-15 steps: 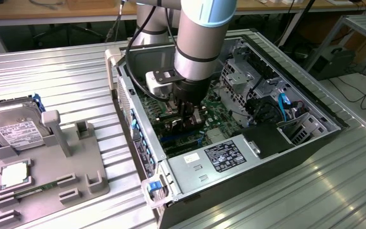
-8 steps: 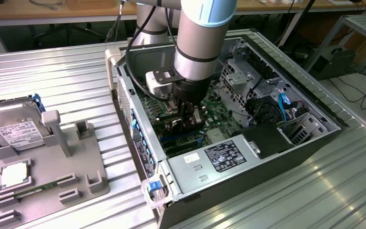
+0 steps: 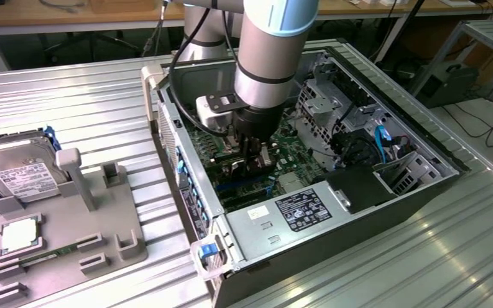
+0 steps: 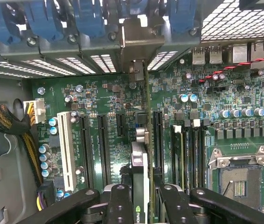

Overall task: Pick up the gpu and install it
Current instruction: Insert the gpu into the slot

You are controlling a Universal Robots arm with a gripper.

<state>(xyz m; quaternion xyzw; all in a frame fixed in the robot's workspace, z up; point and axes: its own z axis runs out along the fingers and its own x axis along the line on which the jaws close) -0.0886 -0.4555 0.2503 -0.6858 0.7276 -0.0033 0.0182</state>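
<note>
Wrist view puts me right over the gripper (image 4: 143,212), its fingers (image 4: 119,205) pinching the gpu (image 4: 139,163) edge-on inside the case (image 3: 426,144), low over the motherboard (image 4: 108,93) slots, the card's metal end near the case's rear openings. So the pick looks done and the carry into the case too; whether the card is seated I cannot tell, and I judge the install unfinished. Outside the case, on the exterior view's left, a grey tray (image 3: 101,237) holds a hard drive (image 3: 20,173) and a chip (image 3: 20,234). Everything sits on a ribbed metal table (image 3: 75,96); beyond the case stand workbenches and loose cables.
</note>
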